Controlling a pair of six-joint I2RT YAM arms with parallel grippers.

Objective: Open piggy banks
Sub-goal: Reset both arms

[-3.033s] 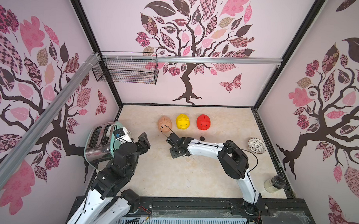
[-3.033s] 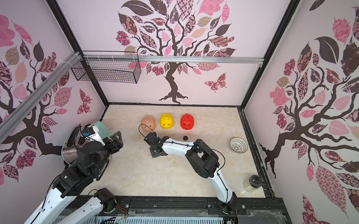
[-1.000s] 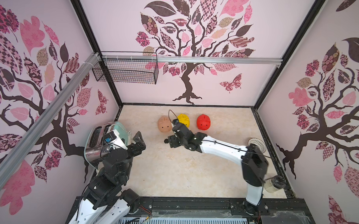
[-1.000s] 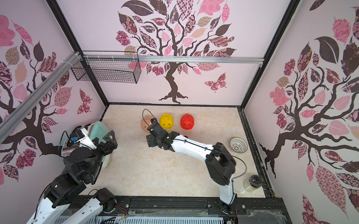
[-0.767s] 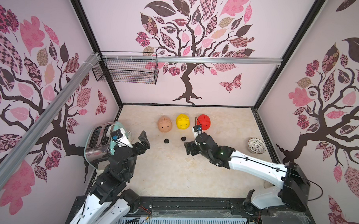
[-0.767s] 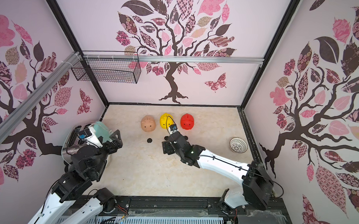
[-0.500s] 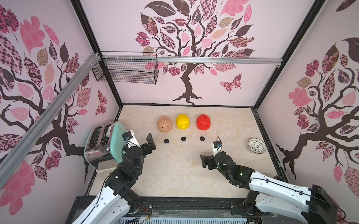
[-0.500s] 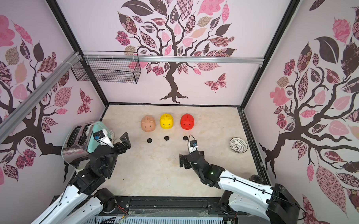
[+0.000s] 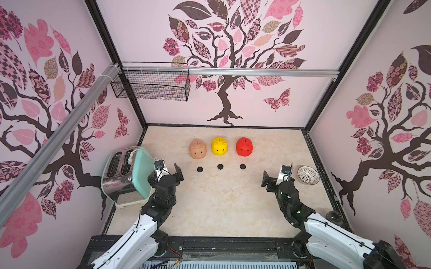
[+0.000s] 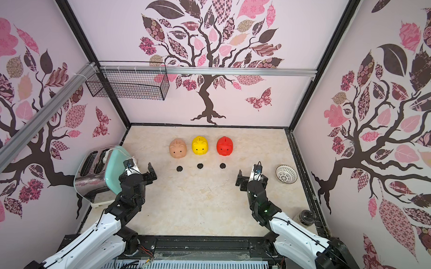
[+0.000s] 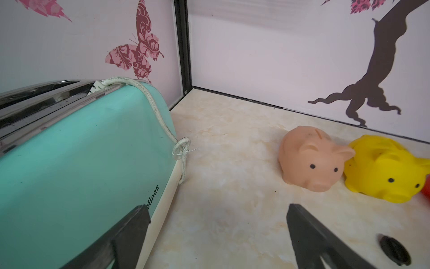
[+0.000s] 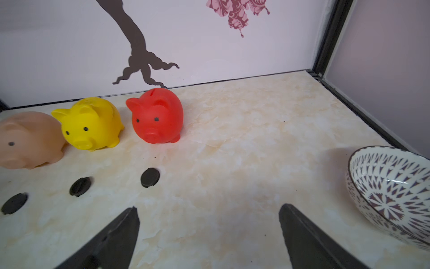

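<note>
Three piggy banks stand upright in a row near the back wall, snouts toward the front: peach [image 9: 198, 149], yellow [image 9: 219, 146] and red [image 9: 244, 146]. In front of each lies a round black plug [image 9: 200, 169] [image 9: 220, 166] [image 9: 243, 166], loose on the floor. My left gripper [image 9: 167, 171] hovers beside the toaster, front-left of the peach pig [image 11: 311, 158], open and empty [image 11: 216, 207]. My right gripper [image 9: 276, 175] hangs front-right of the red pig [image 12: 156, 116], open and empty [image 12: 209, 207]. Neither touches a pig or a plug.
A mint-green toaster [image 9: 126, 176] with a white cord stands at the left wall, close to my left gripper. A patterned bowl [image 9: 308, 175] sits at the right wall, next to my right gripper. A glass jar [image 9: 333, 215] is front right. A wire basket [image 9: 152, 84] hangs on the back wall.
My right arm has drawn back from the pigs to the front right, its jaws now fully open. Three plugs now lie before the pigs instead of one. My left arm shifted slightly forward.
</note>
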